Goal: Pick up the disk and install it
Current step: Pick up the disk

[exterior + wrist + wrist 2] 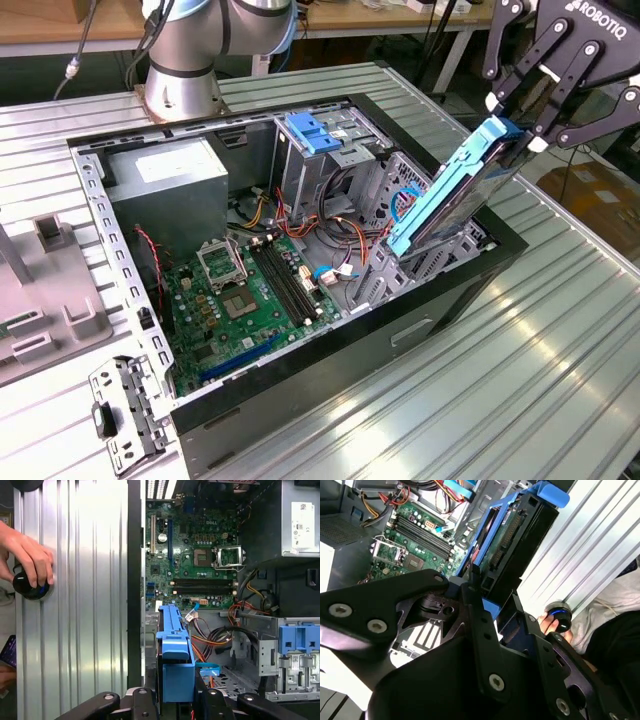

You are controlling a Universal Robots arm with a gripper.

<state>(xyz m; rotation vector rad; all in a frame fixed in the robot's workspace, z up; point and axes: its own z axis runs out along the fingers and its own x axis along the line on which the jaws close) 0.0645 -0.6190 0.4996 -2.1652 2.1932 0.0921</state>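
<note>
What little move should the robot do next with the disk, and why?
Probably tip the disk a bit flatter and ease it lower into the case. The jaws are shut on its top end, it leans steeply tilted, and its lower end sits just inside the case wall, not yet seated.

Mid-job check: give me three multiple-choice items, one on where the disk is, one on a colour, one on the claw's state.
1. Where is the disk? A) flat on the table B) tilted, lower end in the computer case C) lying on the motherboard
2. Its side rails are: A) light blue B) red C) yellow
3. The claw is: A) open, clear of the disk B) open over the table C) shut on the disk
Answers: B, it leans up out of the case; A, the rails show light blue; C, the claw grips its upper end.
</note>
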